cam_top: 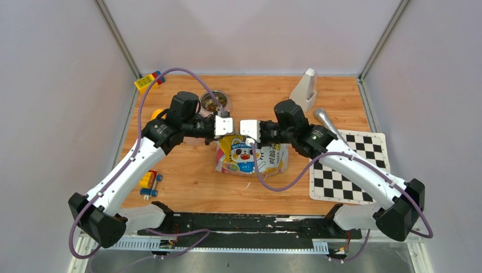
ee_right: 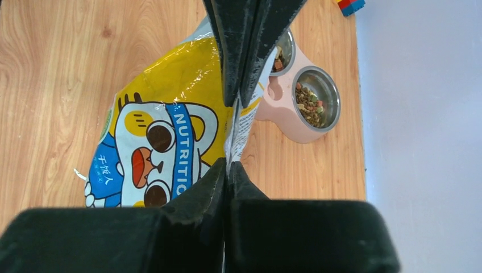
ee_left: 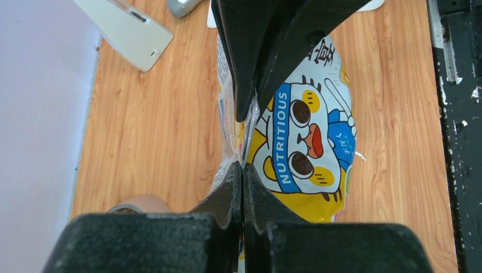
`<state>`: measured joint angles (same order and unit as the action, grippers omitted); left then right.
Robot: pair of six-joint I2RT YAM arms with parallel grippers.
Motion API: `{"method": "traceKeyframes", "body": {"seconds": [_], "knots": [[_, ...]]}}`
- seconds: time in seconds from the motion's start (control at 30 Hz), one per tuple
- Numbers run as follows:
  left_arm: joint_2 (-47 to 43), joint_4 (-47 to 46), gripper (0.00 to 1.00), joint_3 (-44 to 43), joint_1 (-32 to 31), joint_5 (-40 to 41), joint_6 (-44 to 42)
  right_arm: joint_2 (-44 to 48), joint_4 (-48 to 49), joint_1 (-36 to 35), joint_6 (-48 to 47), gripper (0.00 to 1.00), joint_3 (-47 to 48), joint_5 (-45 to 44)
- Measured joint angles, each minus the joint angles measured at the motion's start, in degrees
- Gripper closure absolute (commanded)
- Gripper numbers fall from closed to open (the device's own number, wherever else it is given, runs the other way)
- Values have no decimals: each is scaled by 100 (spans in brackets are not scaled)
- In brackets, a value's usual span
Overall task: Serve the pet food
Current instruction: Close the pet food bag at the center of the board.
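Black left tool (ee_left: pixel 243 170), mine, pinched fully closed on top edge of pet food bag (cam_top: pixel 250 156); my right tool (ee_right: pixel 228 168) clamps same edge, facing it. Bag mid-surface (cam_top: pixel 187 182) beneath both, top edge uppermost, running left-right; cat print toward my bases.

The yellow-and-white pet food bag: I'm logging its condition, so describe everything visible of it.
The crinkly, glossy yellow-and-white pet food bag bears a cartoon cat with a blue "NUTRITIOUS" band. It rests mid-table on the wooden tabletop, bulging, with its top edge pinched flat. The left gripper and right gripper are both shut on that top edge, from opposite sides.
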<state>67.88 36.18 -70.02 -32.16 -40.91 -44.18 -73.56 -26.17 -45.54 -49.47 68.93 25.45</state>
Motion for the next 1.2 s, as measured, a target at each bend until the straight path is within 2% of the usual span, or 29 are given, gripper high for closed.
{"method": "traceKeyframes", "body": {"seconds": [0.2,0.23,0.27,0.3,0.4,0.47,0.53,0.6,0.63,0.67,0.87,0.9,0.97,1.0,1.1,1.2], "knots": [[0,-2,100,0,2,-35,24,72,87,-2,-98,100,-66,-155],[0,0,100,0,4,-42,28,87,92,-2,-107,90,-76,-175],[0,-2,100,0,4,-48,31,103,107,-2,-116,74,-92,-197],[0,-2,100,0,4,-52,31,127,131,-2,-125,63,-122,-201],[0,-4,100,0,22,-46,31,247,138,15,-153,58,-210,-275],[0,-7,100,0,37,-48,33,358,136,52,-162,59,-269,-284],[0,-4,100,0,37,-48,33,466,140,120,-162,65,-319,-284],[0,-4,100,0,37,-50,33,555,138,190,-160,81,-348,-282],[0,-4,100,0,37,-52,33,579,140,214,-175,95,-350,-282],[0,-4,100,0,37,-52,33,601,142,243,-153,100,-348,-275],[0,-4,100,0,42,-37,35,608,63,291,-184,100,-348,-199],[0,-4,100,0,44,-39,35,608,63,299,-186,94,-348,-184],[-2,-4,100,0,44,-39,35,610,59,299,-188,56,-348,-175],[-2,-4,100,0,44,-42,35,612,52,302,-166,48,-348,-173],[-13,-2,100,0,48,-50,37,621,7,330,-223,42,-358,-192],[-15,-2,100,0,48,-55,37,715,-2,404,-269,47,-468,-192]]}}
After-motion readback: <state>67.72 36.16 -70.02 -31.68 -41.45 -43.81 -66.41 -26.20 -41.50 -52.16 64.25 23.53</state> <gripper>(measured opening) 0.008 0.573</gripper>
